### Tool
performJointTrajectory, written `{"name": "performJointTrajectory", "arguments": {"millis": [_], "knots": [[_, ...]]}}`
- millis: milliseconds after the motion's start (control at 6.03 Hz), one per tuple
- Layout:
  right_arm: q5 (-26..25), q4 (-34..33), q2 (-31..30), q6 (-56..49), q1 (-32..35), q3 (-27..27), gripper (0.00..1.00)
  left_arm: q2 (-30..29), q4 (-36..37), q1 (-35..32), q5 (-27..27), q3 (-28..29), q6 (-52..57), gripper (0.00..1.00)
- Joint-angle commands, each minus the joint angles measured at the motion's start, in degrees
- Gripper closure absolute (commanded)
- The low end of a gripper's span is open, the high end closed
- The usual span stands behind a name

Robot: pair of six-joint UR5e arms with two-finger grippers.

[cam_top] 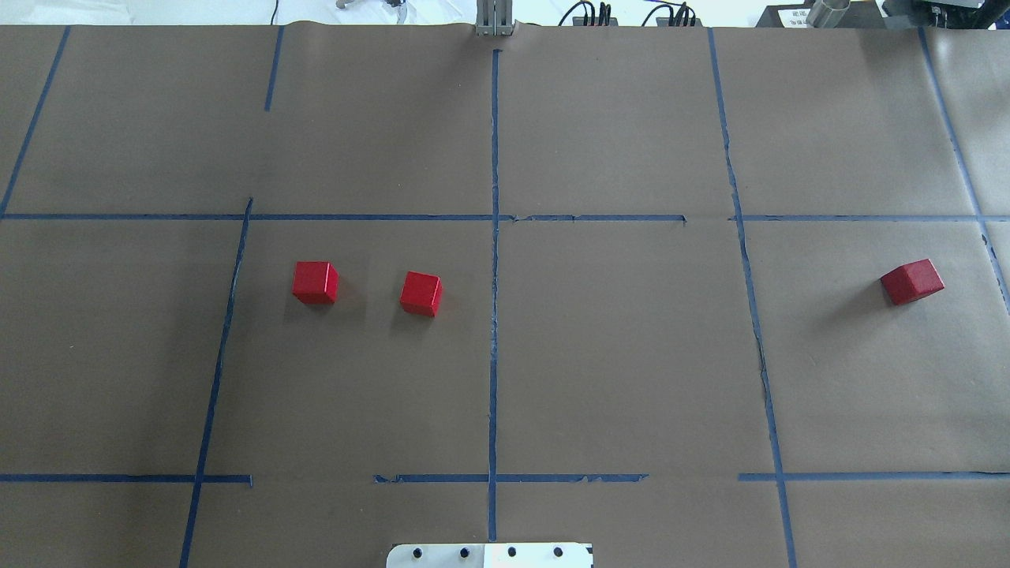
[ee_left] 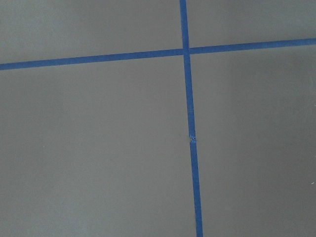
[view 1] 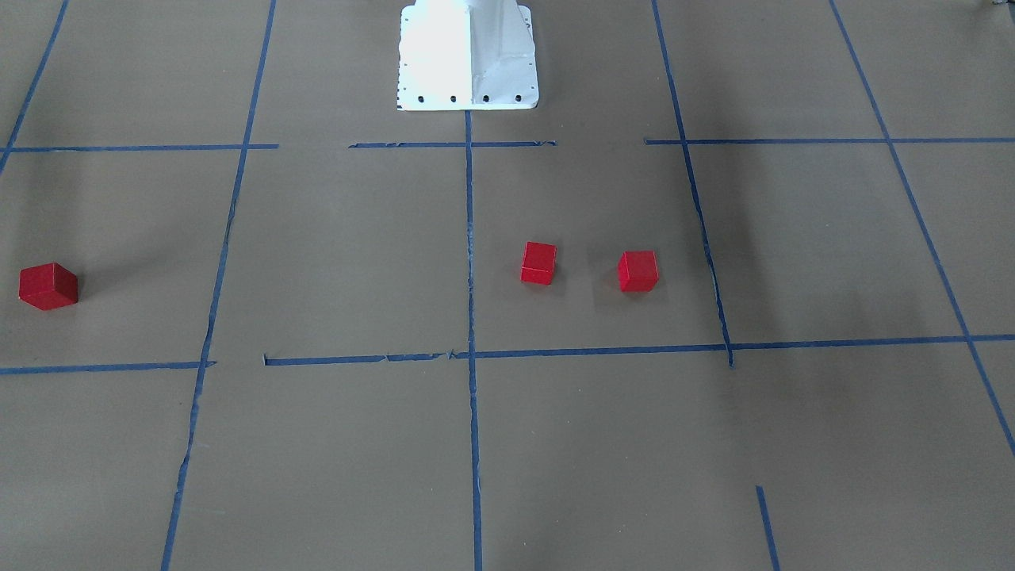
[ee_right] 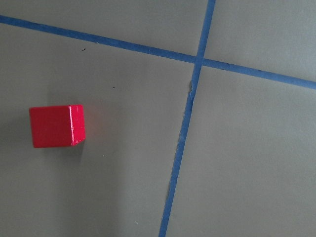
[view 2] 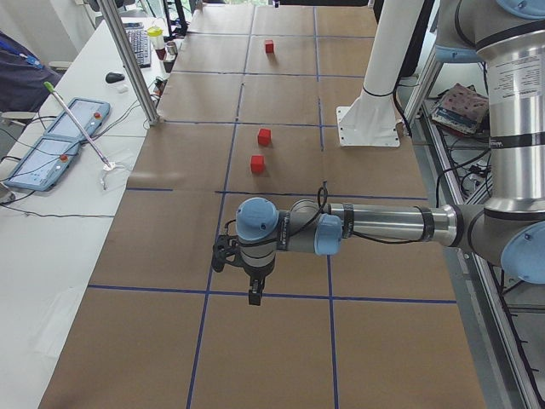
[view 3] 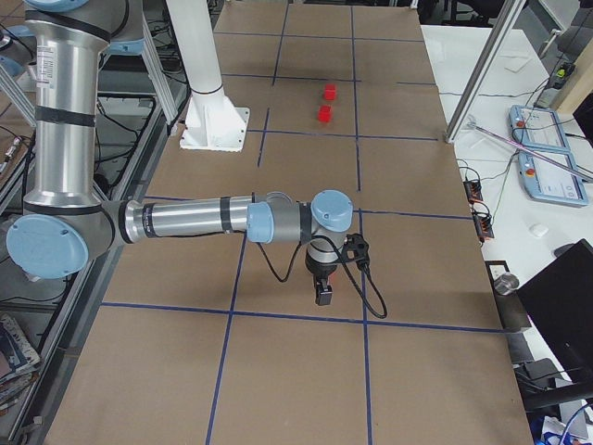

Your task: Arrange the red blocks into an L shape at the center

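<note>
- Front-facing view: two of the red blocks (view 1: pixel 539 263) sat in the center (view 1: pixel 357 254). Both were in its half on the robot's left of the dividing blue tape (view 1: pixel 469 238), near each other but not touching. The stray red block (view 1: pixel 48 285) lay well apart in the side square on the robot's right, turned corner-on to the grid.
- Overhead view: the layout was the same, and no L had been formed. Neither gripper showed over the table (cam_top: pixel 623 339).
- Left side view: the left gripper (view 2: pixel 253 290) pointed down over bare paper at the near end, well away from every block. How far open it was could not be told.
- Right side view: the right gripper (view 3: pixel 322 295) pointed down likewise, and its opening could not be told either. The stray red block showed only in part, behind the gripper.
- Left wrist view: only a tape crossing showed, with no block and no fingers.
- Right wrist view: the stray red block (ee_right: pixel 57 126) lay free on the paper left of a tape line, with nothing touching it.
- Handling, as a judgement: the cubes looked rigid, light and not fragile. Their matte faces should give fair friction. Each is best taken from above on two opposite flat sides, low on the cube, with the wrist turned to match the stray one's skew.
</note>
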Motion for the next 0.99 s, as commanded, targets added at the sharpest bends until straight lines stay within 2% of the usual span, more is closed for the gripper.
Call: {"name": "performJointTrajectory", "arguments": {"millis": [0,166,497,829], "knots": [[1.2,0.1,1.8,1.7,-0.3,-0.5,0.00,-5.5,-0.8,0.1,0.9,1.5,-0.2,0.00],[2.5,1.2,2.3,1.5,-0.6,-0.3,0.00,-6.6,-0.7,0.2,0.4,2.2,-0.2,0.00],[3.2,12.6,3.0,8.2,-8.3,-0.9,0.00,-6.6,-1.0,0.2,0.4,2.2,-0.2,0.00],[1.5,29.4,3.6,20.4,-14.7,-9.4,0.00,-6.6,-1.1,0.2,0.4,2.1,-0.1,0.00]]}}
